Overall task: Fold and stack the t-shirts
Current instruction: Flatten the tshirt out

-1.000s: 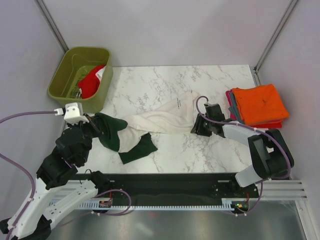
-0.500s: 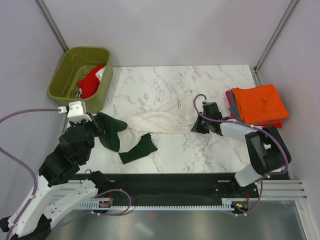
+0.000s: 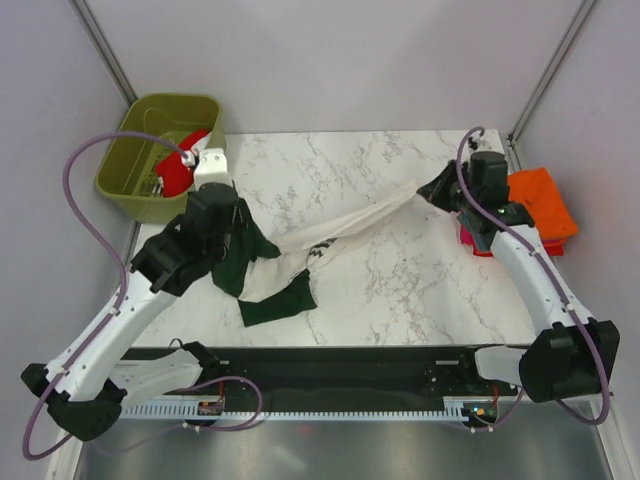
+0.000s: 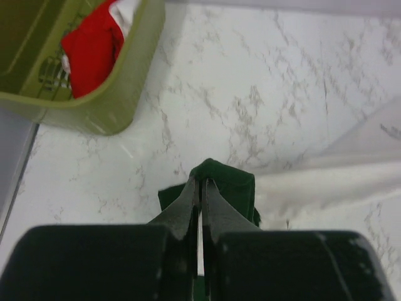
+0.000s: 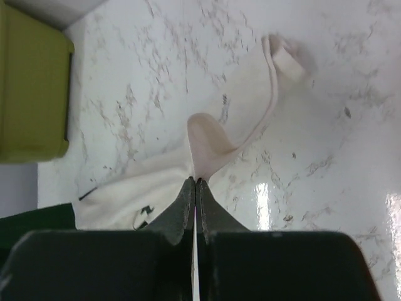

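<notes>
Cloth stretched between our two grippers: cream t-shirt (image 3: 350, 222) pulled into long band across marble table (image 3: 400, 290). Our left gripper (image 4: 199, 187) pressed together, pinching green sleeve (image 4: 229, 182), near olive-green bin (image 3: 118, 165). Our right gripper (image 5: 195, 184) pinching fold of cream fabric at shirt's far right end. Second green piece (image 3: 275, 305) lies flat on table. Red shirt (image 3: 178, 168) sits in bin. Orange shirt (image 3: 545, 200) tops folded stack at table's right edge, just beside our right arm.
</notes>
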You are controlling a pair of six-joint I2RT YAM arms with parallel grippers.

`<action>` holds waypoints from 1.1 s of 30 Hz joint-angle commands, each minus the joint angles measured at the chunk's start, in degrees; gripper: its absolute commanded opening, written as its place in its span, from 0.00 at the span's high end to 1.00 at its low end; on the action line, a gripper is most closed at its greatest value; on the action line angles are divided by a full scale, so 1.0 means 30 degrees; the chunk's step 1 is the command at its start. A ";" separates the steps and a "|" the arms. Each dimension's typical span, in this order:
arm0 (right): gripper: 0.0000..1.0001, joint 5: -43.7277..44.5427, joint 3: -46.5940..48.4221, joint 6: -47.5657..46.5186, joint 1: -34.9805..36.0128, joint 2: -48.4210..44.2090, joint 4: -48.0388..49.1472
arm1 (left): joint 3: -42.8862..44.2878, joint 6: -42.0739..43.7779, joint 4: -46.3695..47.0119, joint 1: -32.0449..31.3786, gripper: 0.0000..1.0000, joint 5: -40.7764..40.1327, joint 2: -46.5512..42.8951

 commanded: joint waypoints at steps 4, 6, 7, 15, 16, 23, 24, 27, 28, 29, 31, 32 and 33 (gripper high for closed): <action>1.00 -0.1868 0.6840 0.0583 -0.1874 0.0071 -0.2807 | 0.8192 0.2364 0.1168 0.1377 0.98 -0.2046 0.3206; 1.00 -0.2220 0.8312 0.0875 -0.2198 0.0131 -0.3278 | 1.0888 0.3129 0.1315 0.1377 0.98 -0.1928 0.3855; 1.00 -0.2279 0.9654 0.0964 -0.2432 0.0131 -0.3803 | 1.2463 0.3742 0.1461 0.1377 0.98 -0.1725 0.4293; 1.00 -0.1460 1.3474 0.0673 -0.2786 -0.1886 -0.5185 | 1.5615 0.4715 0.3041 0.1377 0.98 0.1994 0.1959; 1.00 -0.0995 1.3447 0.0527 -0.2757 -0.2847 -0.5156 | 1.5411 0.4715 0.3682 0.1377 0.98 0.2636 0.1548; 1.00 0.1119 1.2481 0.0349 -0.2757 -0.7745 -0.5711 | 1.5730 0.4803 0.6349 0.1377 0.98 0.5188 -0.1267; 1.00 0.1177 1.2306 0.0407 -0.2786 -0.8243 -0.5770 | 1.5876 0.4745 0.6500 0.1377 0.98 0.5858 -0.1501; 1.00 0.1499 1.2391 0.0525 -0.2757 -0.9681 -0.6355 | 1.7367 0.4365 0.6676 0.1406 0.98 0.7206 -0.1299; 1.00 0.1558 1.2740 0.0554 -0.2728 -1.0147 -0.6705 | 1.8242 0.4161 0.6793 0.1378 0.98 0.7503 -0.0921; 1.00 0.1704 1.3062 0.0583 -0.2756 -1.0268 -0.6882 | 1.8657 0.4101 0.6968 0.1377 0.98 0.7796 -0.0772; 1.00 0.1822 1.4258 0.0672 -0.2757 -1.0357 -0.7321 | 1.9970 0.4012 0.7612 0.1377 0.98 0.8471 -0.0044; 1.00 0.1851 1.4731 0.0730 -0.2757 -1.0270 -0.7411 | 2.0443 0.3983 0.7876 0.1377 0.98 0.8589 0.0194; 1.00 0.1968 1.5199 0.0817 -0.2757 -1.0124 -0.7469 | 2.0912 0.3954 0.8110 0.1377 0.98 0.8677 0.0573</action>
